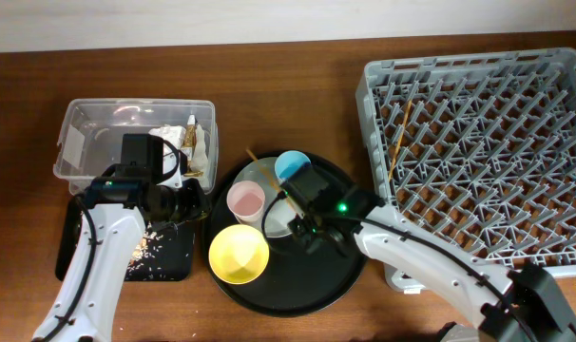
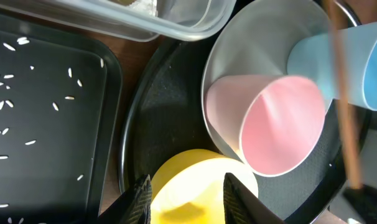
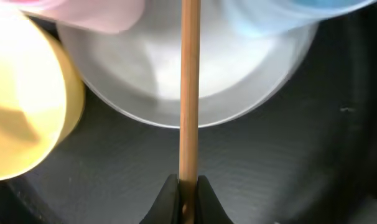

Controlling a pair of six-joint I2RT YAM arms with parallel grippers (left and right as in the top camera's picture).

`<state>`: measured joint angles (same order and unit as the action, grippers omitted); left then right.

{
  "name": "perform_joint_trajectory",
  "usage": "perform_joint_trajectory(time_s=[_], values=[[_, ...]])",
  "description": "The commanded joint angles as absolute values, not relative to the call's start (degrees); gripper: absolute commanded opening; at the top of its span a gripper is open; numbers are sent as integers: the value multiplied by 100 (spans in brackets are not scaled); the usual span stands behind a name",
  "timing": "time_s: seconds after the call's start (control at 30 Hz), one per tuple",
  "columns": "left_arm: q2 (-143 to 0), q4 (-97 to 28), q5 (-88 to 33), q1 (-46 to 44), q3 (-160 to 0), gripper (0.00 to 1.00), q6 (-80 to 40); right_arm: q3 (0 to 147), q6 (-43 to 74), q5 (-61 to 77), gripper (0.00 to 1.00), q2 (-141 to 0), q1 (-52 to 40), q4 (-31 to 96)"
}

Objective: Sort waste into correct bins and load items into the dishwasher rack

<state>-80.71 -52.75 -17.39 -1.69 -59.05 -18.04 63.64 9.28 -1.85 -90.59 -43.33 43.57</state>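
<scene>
Overhead: pink cup [image 1: 246,200], blue cup [image 1: 290,166], one bowl [image 1: 239,254], one plate [image 2: 251,43]; right gripper [image 3: 187,186] pinching one chopstick [image 3: 190,93]; left gripper [image 2: 187,191] parted.

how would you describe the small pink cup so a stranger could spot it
Find the large round black tray left of the light-grey dishwasher rack. A pale round plate on it carries two small cups; the pink cup is the left one, beside the yellow bowl. The blue cup is its neighbour; nothing else is pink.

At the round tray [image 1: 312,280]: one pink cup [image 1: 246,200], one blue cup [image 1: 290,166], one bowl [image 1: 239,253], one plate [image 1: 274,226], one chopstick [image 3: 190,81]. Right of it: one rack [image 1: 488,142], a second chopstick [image 1: 397,142]. Left: one clear box [image 1: 98,142], one flat tray [image 1: 172,264].
</scene>
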Motion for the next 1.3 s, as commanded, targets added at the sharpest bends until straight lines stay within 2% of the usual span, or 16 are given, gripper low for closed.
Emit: perform_joint_trajectory(time_s=[0.0,0.1,0.3,0.43,0.53,0.8,1.27], values=[[-8097,-5352,-1804,-158,-6025,37,-1793,7085,1146,-987,4,-8820,-4182,4801],[-8099,-5415,-1804,-158,-6025,37,-1758,7537,1146,-1173,4,-8672,-3830,5286],[-8099,-5496,-1804,-161,-6025,37,-1680,7898,961,-1288,4,-8287,-2222,6086],[-8099,-5470,-1802,-161,-6025,37,-1680,7891,364,-1162,4,-8372,-1122,6447],[-8099,-5452,-1802,-161,-6025,37,-1680,7865,-14,-690,4,-8484,-696,6455],[-8099,-5461,-1802,-161,-6025,37,-1680,7865,-670,-451,4,-8912,-366,6453],[-8099,-5457,-1802,-158,-6025,37,-1640,7865,-381,-489,4,-9463,-99,6326]])
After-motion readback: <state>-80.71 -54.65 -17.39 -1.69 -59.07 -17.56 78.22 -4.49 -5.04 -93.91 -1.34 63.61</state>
